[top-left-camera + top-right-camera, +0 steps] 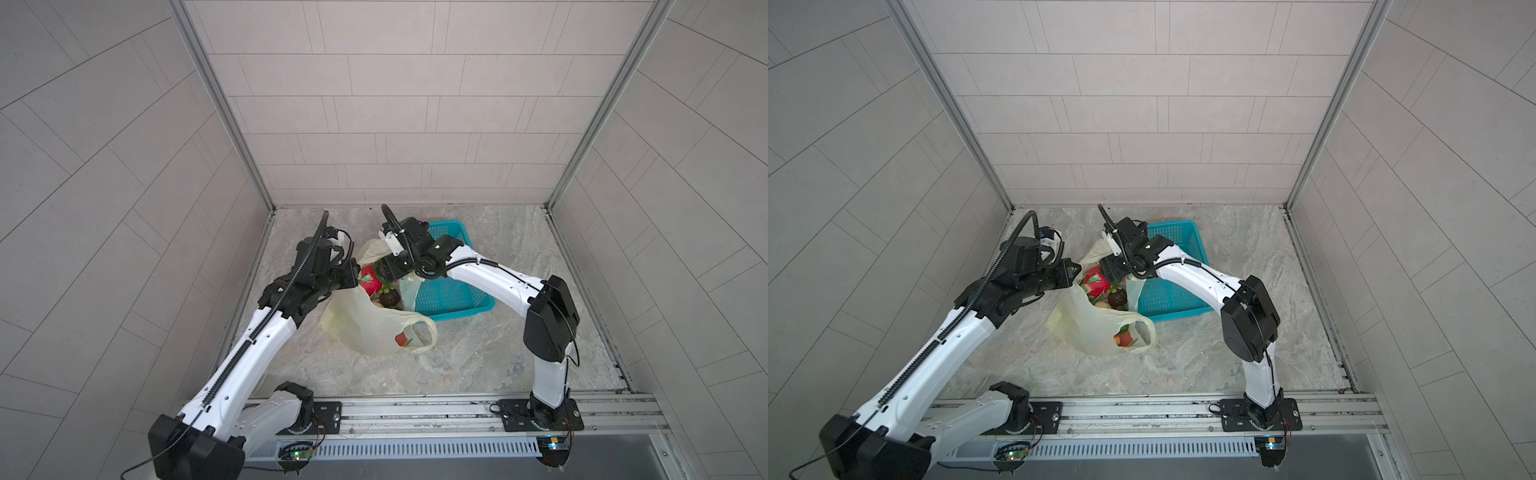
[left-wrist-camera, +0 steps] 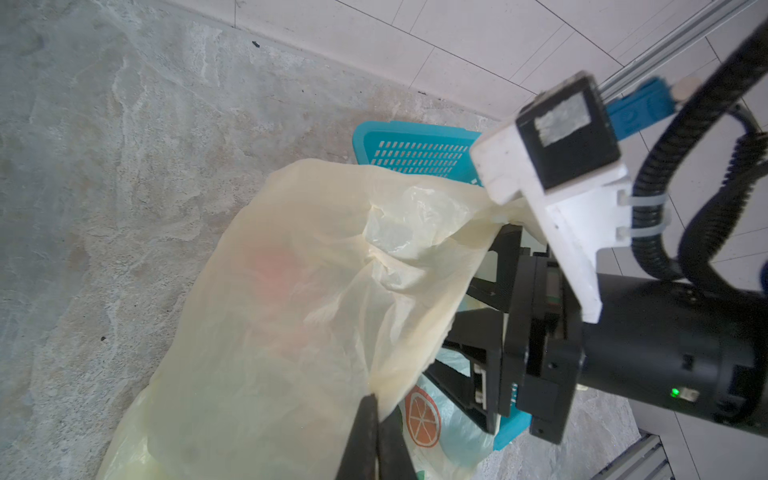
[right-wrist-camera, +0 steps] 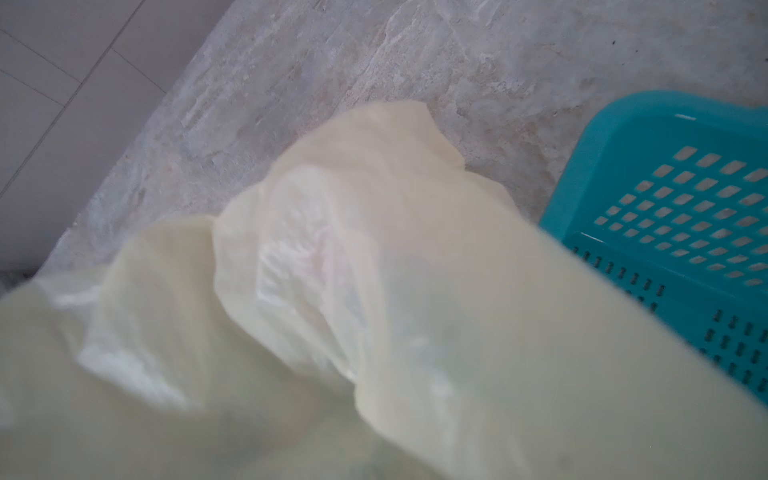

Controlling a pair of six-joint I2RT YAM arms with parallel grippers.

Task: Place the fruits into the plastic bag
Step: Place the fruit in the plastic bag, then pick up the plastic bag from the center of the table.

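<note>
The pale-yellow plastic bag (image 1: 365, 324) (image 1: 1092, 328) lies on the stone floor with its mouth facing up and right, toward the basket. In that mouth lie the fruits: a red dragon fruit (image 1: 370, 281) (image 1: 1094, 282) and a dark brown oval (image 1: 389, 298) (image 1: 1117, 297). My left gripper (image 1: 356, 271) (image 2: 376, 409) is shut on the bag's rim at the left of the mouth. My right gripper (image 1: 388, 270) (image 2: 465, 328) hangs over the mouth; its jaws stand apart with nothing seen between them. Bag film (image 3: 415, 291) covers the right wrist view and hides the jaws there.
A teal mesh basket (image 1: 457, 315) (image 1: 1179, 316) (image 3: 665, 124) stands right of the bag, touching it, under the right forearm. An orange-slice logo (image 2: 422, 415) shows on the bag's near side. Tiled walls close in the back and both sides.
</note>
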